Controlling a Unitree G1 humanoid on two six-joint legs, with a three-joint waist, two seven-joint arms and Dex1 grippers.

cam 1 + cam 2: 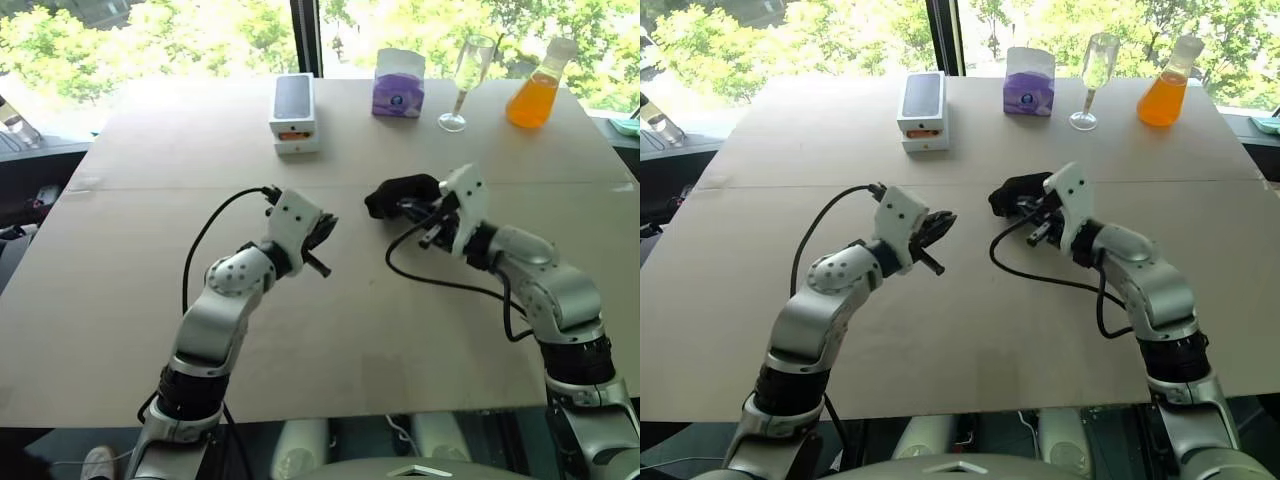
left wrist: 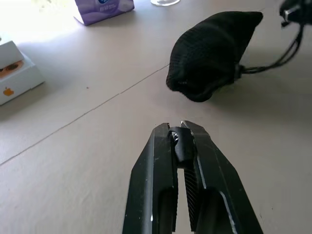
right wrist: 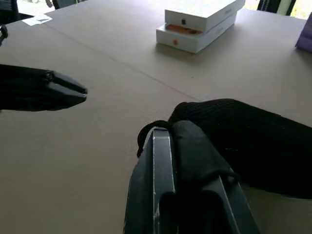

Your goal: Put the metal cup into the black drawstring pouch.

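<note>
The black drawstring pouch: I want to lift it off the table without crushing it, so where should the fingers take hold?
Probably at the cinched mouth of the black drawstring pouch, where the cord leaves it. The fabric gathers narrow there, while the rest bulges rounded. Come from the right gripper's side, level with the table.

We see both arms reaching forward, elbows bent, forearms angling inward so the two wrists face each other. The left gripper (image 2: 181,134) has its two black fingers pressed together, with a small black thing between them, pointing roughly level toward the right arm. The right gripper (image 3: 168,131) is likewise closed, its fingers (image 3: 192,141) side by side and aimed toward the left gripper, which lies well apart beyond its tips. A black cable loops from each wrist back along its forearm.
</note>
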